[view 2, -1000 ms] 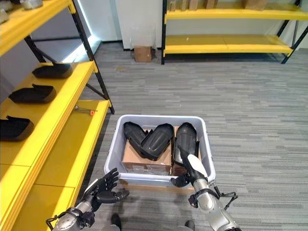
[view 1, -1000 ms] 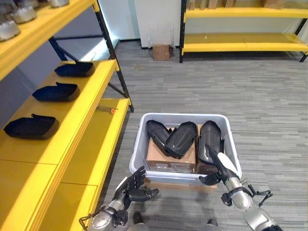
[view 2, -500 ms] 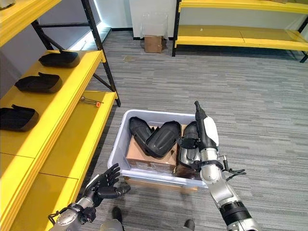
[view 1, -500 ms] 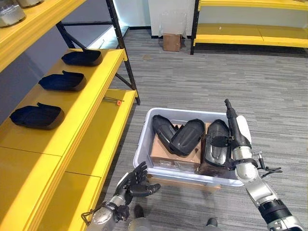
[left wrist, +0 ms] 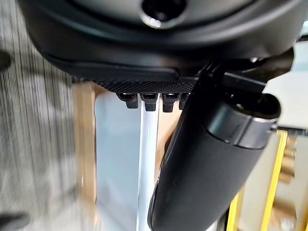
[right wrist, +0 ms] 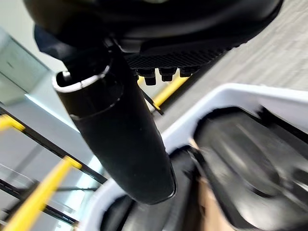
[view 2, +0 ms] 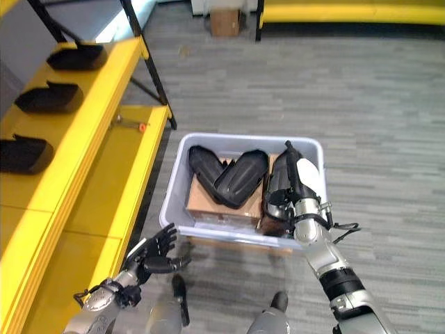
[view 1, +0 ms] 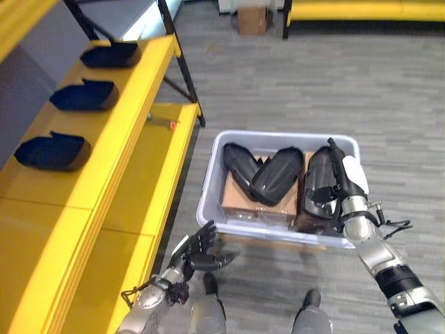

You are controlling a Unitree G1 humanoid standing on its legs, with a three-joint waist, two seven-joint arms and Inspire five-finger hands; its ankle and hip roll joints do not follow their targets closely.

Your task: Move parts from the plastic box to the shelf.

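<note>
Grey striped carpet runs between the yellow shelf (view 1: 132,149) on the robot's left and the pale plastic box (view 1: 212,186) on the floor ahead. A second ago the right hand (view 1: 345,182) hung low at the box's near rim; it has since swung up and over and now sits above the rightmost black part (view 1: 318,182), fingers straight and holding nothing, so a grasp looks close but isn't made yet. Two more black parts (view 1: 263,172) lean together on the cardboard packing (view 1: 245,202) inside the box. The left hand (view 1: 197,251) idles low by the box's near-left corner, fingers loosely spread and empty. Three black parts (view 1: 50,149) already lie in a row on the shelf, with a small orange-tipped tool (view 1: 165,123) on the lower level. At the shelf's far end stands the dark upright (view 1: 182,68).
</note>
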